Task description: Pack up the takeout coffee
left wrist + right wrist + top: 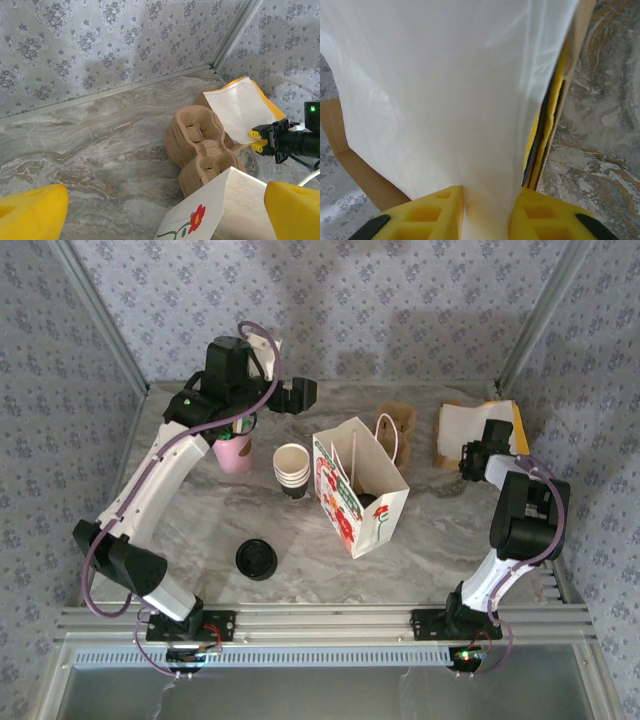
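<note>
The marble table (200,530) is crowded across the centre and right of the top view. The open paper bag (385,515) stands upright at the centre. A dark round shape low inside it is judged to be the lid of the takeout coffee (365,500), though this cannot be confirmed.

At the upper right, a white sheet (445,90) lies between the closing fingers of the right gripper (487,205), above a pile of flat packets (515,420). Several layers may be caught at once. The thin sheet may tear or slip out if it is pulled sharply, and the pile may be dragged along.

If the sheet is carried to the bag, the rim may be struck and the light bag tipped, with the coffee spilled. The pulp cup carriers (200,145) lie between pile and bag and may be brushed.

The left gripper (164,210) is held wide and empty at the upper centre. The stack of lidless cups (291,472) and the pink cup (233,455) near its arm may be knocked on any retreat. A loose black lid (257,559) lies at the lower left, well apart.
</note>
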Action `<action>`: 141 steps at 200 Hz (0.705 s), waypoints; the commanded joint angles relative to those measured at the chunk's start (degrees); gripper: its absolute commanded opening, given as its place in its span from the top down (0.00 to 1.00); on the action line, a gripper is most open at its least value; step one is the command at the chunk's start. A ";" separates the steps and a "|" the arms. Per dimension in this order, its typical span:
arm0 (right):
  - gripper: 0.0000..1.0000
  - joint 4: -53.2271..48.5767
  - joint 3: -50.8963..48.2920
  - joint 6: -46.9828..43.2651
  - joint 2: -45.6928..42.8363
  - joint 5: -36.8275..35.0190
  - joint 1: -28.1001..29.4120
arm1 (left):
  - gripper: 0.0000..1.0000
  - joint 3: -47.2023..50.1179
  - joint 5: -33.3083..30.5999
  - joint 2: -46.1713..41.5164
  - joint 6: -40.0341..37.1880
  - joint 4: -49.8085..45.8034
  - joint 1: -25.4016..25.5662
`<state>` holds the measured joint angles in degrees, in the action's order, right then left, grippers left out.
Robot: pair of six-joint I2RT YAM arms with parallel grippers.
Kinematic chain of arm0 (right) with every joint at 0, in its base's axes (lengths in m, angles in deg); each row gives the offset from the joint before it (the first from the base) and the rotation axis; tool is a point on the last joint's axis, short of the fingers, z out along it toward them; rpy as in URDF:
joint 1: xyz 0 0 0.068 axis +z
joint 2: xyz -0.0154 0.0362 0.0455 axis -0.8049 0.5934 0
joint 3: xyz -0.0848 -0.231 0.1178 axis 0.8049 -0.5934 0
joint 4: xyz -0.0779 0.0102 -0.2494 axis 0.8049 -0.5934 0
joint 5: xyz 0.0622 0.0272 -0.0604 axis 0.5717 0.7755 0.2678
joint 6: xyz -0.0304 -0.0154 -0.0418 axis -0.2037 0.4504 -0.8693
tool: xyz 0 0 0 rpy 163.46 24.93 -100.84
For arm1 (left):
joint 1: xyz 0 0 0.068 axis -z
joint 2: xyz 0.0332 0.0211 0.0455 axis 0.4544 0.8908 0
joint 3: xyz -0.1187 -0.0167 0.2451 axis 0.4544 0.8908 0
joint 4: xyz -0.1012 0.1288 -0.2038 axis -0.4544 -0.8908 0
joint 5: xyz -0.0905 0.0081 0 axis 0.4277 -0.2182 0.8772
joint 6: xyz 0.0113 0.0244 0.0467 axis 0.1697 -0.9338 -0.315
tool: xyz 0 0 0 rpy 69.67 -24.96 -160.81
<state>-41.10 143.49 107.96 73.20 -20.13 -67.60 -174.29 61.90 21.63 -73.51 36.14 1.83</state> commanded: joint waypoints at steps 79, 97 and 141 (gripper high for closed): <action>0.89 -0.25 2.12 -0.80 -1.16 2.25 -0.77 | 0.00 -0.83 1.28 -0.77 0.30 2.24 -0.39; 0.91 -0.67 2.16 -0.61 -1.77 2.73 -1.03 | 0.00 -0.77 1.30 -0.81 0.38 2.28 -0.44; 1.00 -3.43 3.16 -0.44 -4.75 3.47 -1.03 | 0.00 -0.78 1.24 -1.19 0.48 2.34 -0.41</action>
<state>-41.72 144.28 107.74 71.89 -17.53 -68.26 -174.29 61.88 21.63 -73.34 36.14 1.83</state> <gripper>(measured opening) 0.055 0.997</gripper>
